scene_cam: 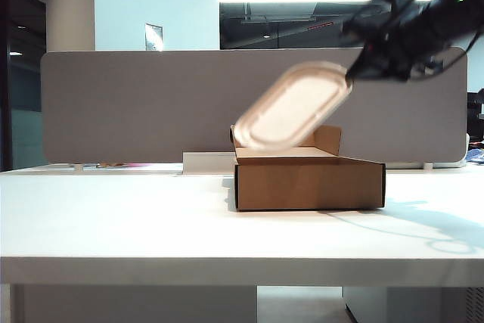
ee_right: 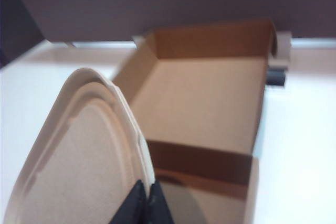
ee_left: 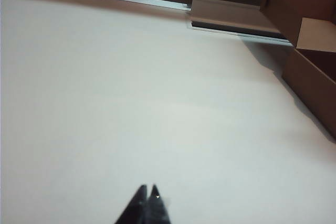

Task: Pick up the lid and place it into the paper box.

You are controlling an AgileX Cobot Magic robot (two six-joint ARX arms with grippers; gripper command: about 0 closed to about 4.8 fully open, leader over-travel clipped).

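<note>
The cream-white oval lid (scene_cam: 293, 106) hangs tilted in the air above the left part of the brown paper box (scene_cam: 310, 181), blurred by motion. My right gripper (scene_cam: 355, 73) is shut on the lid's upper right rim. In the right wrist view the lid (ee_right: 79, 161) fills the near side, the gripper (ee_right: 146, 186) pinches its rim, and the open box (ee_right: 210, 103) lies beyond with a bare floor. My left gripper (ee_left: 148, 188) is shut with nothing in it, over bare white table (ee_left: 131, 103), well away from the box (ee_left: 315, 72).
A grey partition (scene_cam: 136, 104) runs along the back of the white table (scene_cam: 113, 217). A low white block (scene_cam: 206, 162) lies behind the box's left end. The table's front edge is near the camera.
</note>
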